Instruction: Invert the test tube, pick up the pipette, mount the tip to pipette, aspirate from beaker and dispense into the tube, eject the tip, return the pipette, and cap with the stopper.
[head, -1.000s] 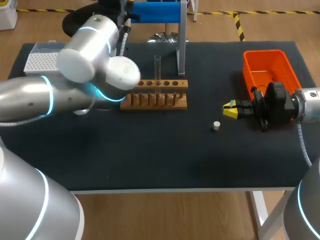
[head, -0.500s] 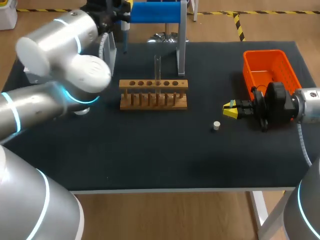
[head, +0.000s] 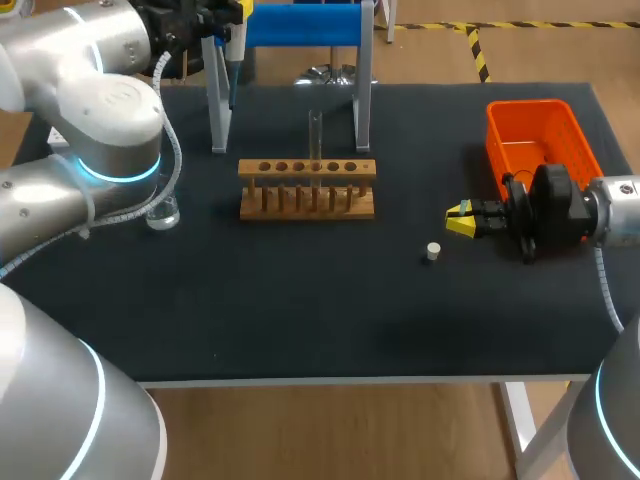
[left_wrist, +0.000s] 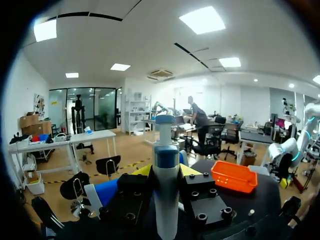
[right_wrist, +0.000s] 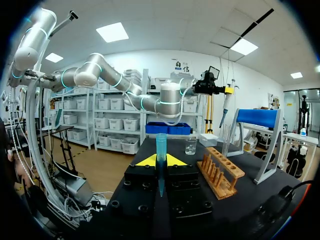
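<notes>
My left gripper is high at the back left, by the blue stand, shut on the white and blue pipette, which hangs tip end down. In the left wrist view the pipette stands between the yellow fingertips. My right gripper hovers right of centre, shut on a teal pipette tip. An upright test tube stands in the wooden rack. The beaker sits left of the rack, and the white stopper lies below my right gripper.
An orange bin stands at the right rear, behind my right arm. The stand's two legs rest behind the rack. My left arm's bulk covers the table's back left corner.
My left arm's elbow has swung left and back, uncovering the rack and beaker. The pipette in its gripper has shifted slightly left. My right arm has not moved.
</notes>
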